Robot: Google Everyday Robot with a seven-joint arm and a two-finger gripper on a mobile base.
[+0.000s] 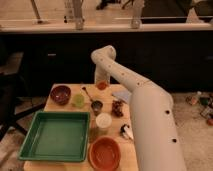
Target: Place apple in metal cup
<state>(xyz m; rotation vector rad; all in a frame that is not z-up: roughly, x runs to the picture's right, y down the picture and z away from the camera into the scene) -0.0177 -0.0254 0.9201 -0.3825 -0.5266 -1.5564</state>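
The apple [102, 85], small and orange-red, is at the far edge of the wooden table [127, 150]. My gripper [101, 81] comes straight down onto it from the white arm's bent wrist and is shut on the apple, whose top the fingers hide. The metal cup [96, 105], short and dark grey, stands on the table a little nearer the camera than the apple, with nothing visible inside it.
A dark red bowl [60, 94] and a green cup [78, 100] stand left of the metal cup, with a spoon [86, 92] behind it. A white cup [103, 120], a dark red cluster [117, 107], a green tray [57, 135] and an orange bowl [105, 152] fill the front. My arm [150, 120] covers the table's right side.
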